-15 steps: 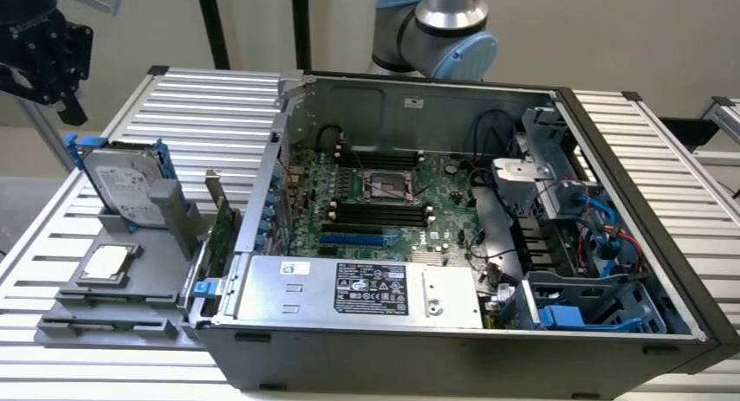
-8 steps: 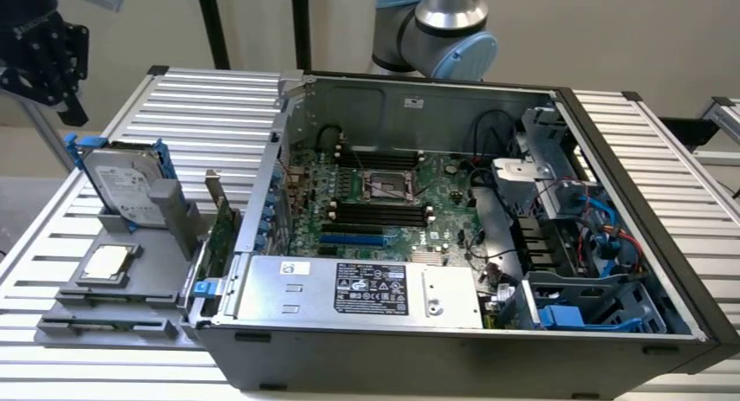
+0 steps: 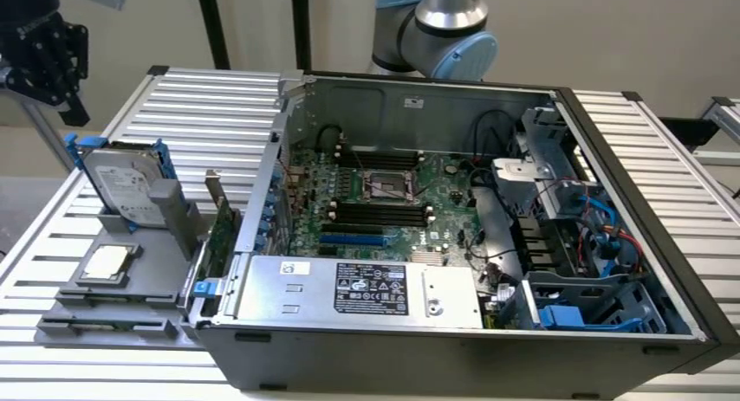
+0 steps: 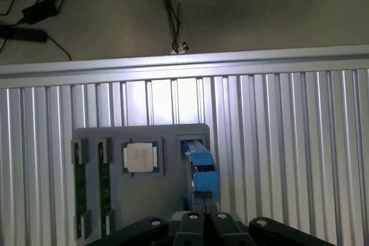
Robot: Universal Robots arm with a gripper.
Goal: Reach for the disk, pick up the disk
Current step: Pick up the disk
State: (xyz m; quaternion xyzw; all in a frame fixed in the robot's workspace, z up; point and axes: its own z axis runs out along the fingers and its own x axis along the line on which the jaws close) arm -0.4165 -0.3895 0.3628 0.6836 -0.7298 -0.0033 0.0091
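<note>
The disk [image 3: 117,186] is a silver-grey drive with a white label in a blue carrier. It stands upright on its edge in a slot of the grey holder tray [image 3: 162,245], at the exterior view's left. From the wrist view I look down on its blue top edge [image 4: 199,168]. My black gripper [image 3: 69,106] hangs high above and a little to the exterior view's left of the disk, apart from it. In the wrist view its fingers [image 4: 203,204] are shut together with nothing between them, just over the carrier's edge.
The grey tray also holds a square silver chip [image 4: 140,157] and two memory sticks [image 4: 104,188]. An open computer case [image 3: 463,202] with a motherboard and a silver power-supply box [image 3: 370,288] stands beside the tray on the ribbed metal table [image 4: 288,142]. Cables [image 4: 34,10] lie on the floor beyond.
</note>
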